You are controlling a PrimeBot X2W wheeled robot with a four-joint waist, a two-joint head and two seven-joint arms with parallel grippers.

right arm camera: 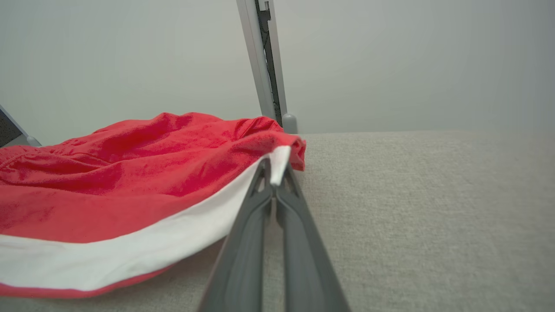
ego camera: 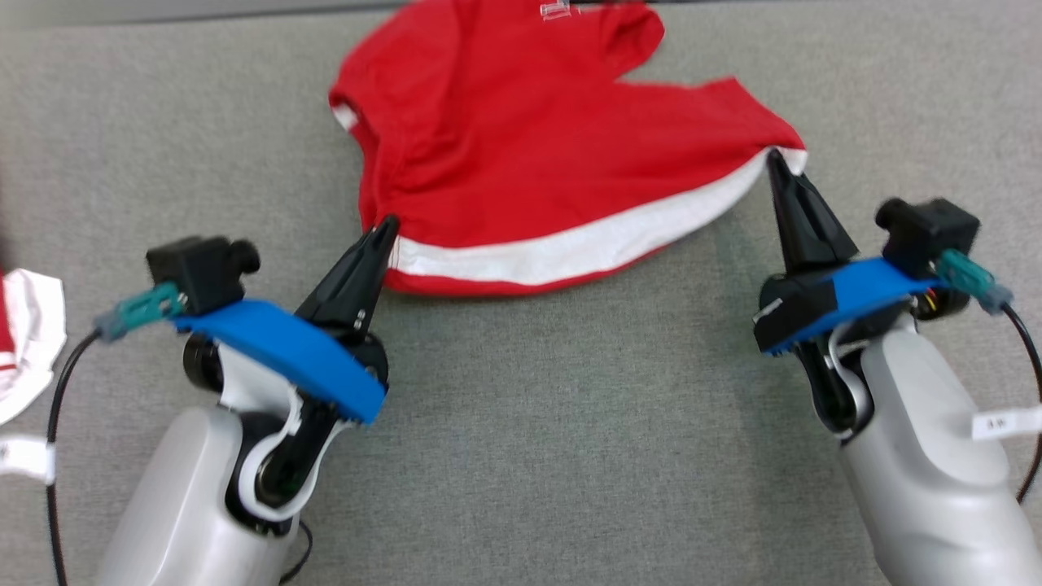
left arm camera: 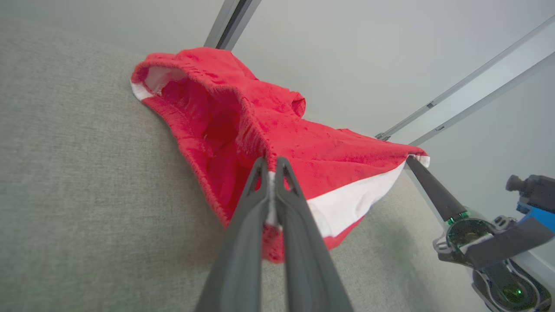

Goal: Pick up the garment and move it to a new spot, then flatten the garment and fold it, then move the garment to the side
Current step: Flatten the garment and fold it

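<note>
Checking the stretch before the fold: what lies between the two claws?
In the head view, the white side stripe of the red garment runs from the left claw to the right claw; both are shut on it.

Robotics laboratory test bay. A broad desk covered in grey woven fabric (ego camera: pixel 521 456) is serving as the work surface; plain pale grey wall panels (right arm camera: pixel 412 65) are enclosing it, and silvery extruded-metal frame posts (right arm camera: pixel 264 65) are standing at its far edge. The left claw (ego camera: pixel 389 224) and right claw (ego camera: pixel 773 159), dark and two-fingered, are sitting on blue flat brackets (ego camera: pixel 285 350) beside black box-shaped wrist cameras (ego camera: pixel 203 268), exposed black cables (ego camera: pixel 52 415) and a white printed label (ego camera: pixel 1005 423). A red garment with a white side stripe (ego camera: pixel 521 138) is lying on the fabric, both claws pinching the ends of the stripe.
</note>
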